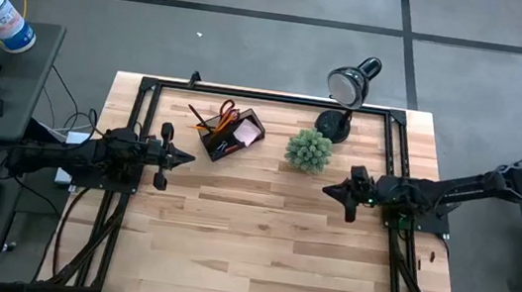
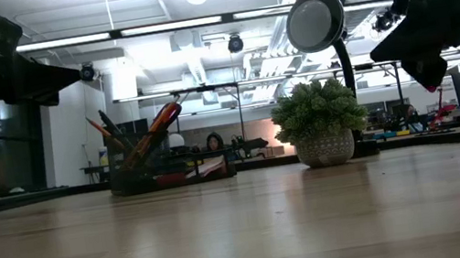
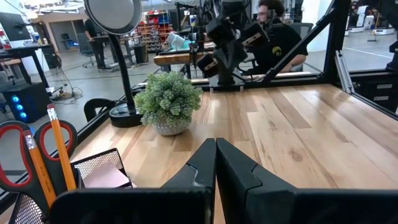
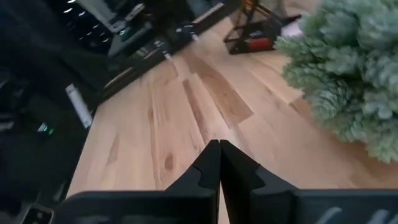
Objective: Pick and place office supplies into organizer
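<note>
The left gripper (image 1: 183,156) hangs at the table's left side, jaws pressed together on nothing. The organizer (image 1: 232,135) sits just beyond it toward the far edge, already holding scissors (image 1: 228,115), pencils (image 3: 60,149) and a pink pad (image 3: 106,177); its long axis runs diagonally. No loose supply shows on the table (image 1: 259,246). The right gripper (image 1: 333,189), also closed and empty, waits past the plant (image 1: 309,150), farther off.

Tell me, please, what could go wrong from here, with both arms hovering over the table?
1. The right claw, shut, sits close beside the plant; a swing toward the organizer might knock it over.
2. Scissors and pencils stand tall out of the organizer, so the shut left claw nearby could snag them.
3. The lamp stands close behind the plant, leaving little room there.
</note>
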Motion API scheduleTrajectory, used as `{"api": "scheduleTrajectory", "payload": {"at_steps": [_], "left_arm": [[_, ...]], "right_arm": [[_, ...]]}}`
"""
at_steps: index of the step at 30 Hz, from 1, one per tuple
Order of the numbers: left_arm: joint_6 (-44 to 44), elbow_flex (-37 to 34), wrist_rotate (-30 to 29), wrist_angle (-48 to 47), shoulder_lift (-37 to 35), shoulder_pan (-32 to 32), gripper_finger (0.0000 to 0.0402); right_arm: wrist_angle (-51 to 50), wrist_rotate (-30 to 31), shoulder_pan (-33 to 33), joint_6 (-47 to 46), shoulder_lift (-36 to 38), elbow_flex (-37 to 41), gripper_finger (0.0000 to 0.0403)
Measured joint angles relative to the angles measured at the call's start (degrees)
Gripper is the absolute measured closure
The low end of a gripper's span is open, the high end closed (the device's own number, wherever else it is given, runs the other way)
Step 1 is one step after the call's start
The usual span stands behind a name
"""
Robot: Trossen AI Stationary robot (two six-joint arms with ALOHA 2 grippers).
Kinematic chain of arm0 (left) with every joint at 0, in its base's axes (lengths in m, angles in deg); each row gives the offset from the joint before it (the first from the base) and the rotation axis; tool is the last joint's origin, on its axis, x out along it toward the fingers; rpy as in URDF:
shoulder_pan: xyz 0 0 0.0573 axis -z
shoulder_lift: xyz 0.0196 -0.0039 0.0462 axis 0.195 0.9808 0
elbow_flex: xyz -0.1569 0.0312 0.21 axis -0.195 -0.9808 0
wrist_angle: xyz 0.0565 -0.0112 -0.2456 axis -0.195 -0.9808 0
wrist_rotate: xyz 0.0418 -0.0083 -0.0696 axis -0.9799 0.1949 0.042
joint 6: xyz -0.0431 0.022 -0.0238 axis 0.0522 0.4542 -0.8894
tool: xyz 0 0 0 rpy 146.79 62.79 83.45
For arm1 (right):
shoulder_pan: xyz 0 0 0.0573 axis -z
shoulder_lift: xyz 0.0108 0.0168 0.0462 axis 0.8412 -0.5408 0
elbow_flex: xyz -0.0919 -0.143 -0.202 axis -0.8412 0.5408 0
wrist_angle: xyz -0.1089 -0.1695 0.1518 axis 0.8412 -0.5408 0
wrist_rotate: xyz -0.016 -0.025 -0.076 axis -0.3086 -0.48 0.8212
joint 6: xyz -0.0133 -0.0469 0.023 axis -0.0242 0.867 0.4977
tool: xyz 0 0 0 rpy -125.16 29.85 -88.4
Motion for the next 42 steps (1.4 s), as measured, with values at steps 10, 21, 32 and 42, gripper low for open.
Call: {"api": "scheduleTrajectory", "payload": {"at_steps": [10, 21, 32, 42], "left_arm": [[0.0, 0.0, 0.0, 0.0, 0.0, 0.0, 0.0401], [0.0, 0.0, 0.0, 0.0, 0.0, 0.0, 0.0401], [0.0, 0.0, 0.0, 0.0, 0.0, 0.0, 0.0401], [0.0, 0.0, 0.0, 0.1, 0.0, 0.0, 0.0401]], "right_arm": [[0.7, -6.4, 5.1, 14.6, 11.5, 4.3, 0.0402], [-4.5, -13.4, 6.4, 18.6, 20.2, 6.0, 0.0402], [-6.2, -12.0, 6.4, 23.7, 27.0, 6.0, 0.0400], [-11.0, -11.7, 8.8, 26.9, 35.3, 6.0, 0.0400]]}}
